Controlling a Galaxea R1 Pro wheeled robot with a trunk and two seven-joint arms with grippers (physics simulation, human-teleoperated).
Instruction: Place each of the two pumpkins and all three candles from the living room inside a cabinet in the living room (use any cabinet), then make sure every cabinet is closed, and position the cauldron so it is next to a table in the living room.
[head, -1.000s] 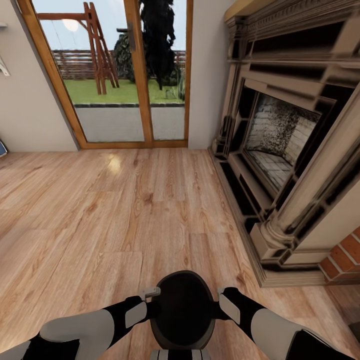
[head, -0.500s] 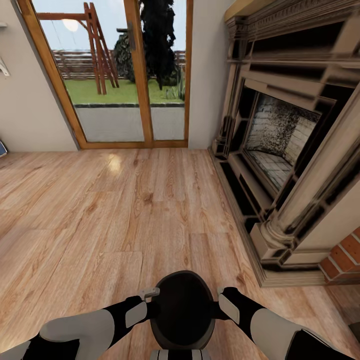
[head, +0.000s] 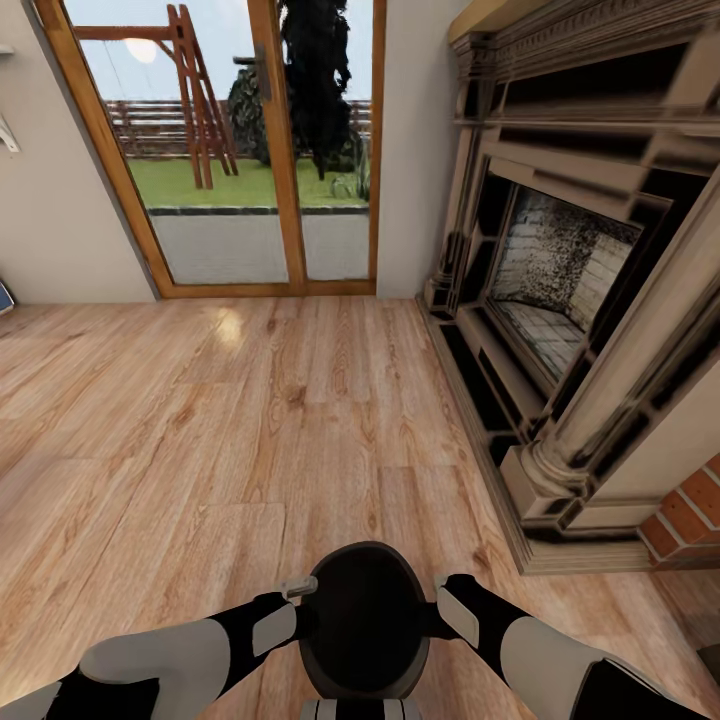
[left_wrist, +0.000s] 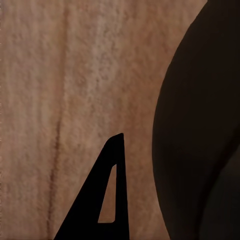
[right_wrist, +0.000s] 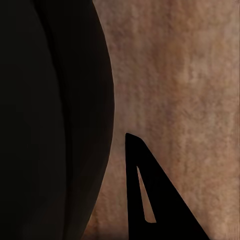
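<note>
The black cauldron (head: 364, 620) hangs low in the head view, just in front of my trunk, mouth up, above the wood floor. My left gripper (head: 304, 602) meets its rim on one side and my right gripper (head: 434, 606) on the other. Up close, the left wrist view has the cauldron's dark belly (left_wrist: 200, 130) beside one black finger (left_wrist: 112, 190). In the right wrist view the belly (right_wrist: 55, 120) curves next to one finger (right_wrist: 145, 195). Each gripper's second finger is hidden by the pot. Pumpkins, candles, cabinet and table are out of view.
A large stone fireplace (head: 570, 270) with a stepped hearth runs along the right. Wood-framed glass doors (head: 250, 150) onto a garden close the far wall. Red bricks (head: 690, 515) show at the lower right. Open wood floor (head: 230, 420) spreads ahead and to the left.
</note>
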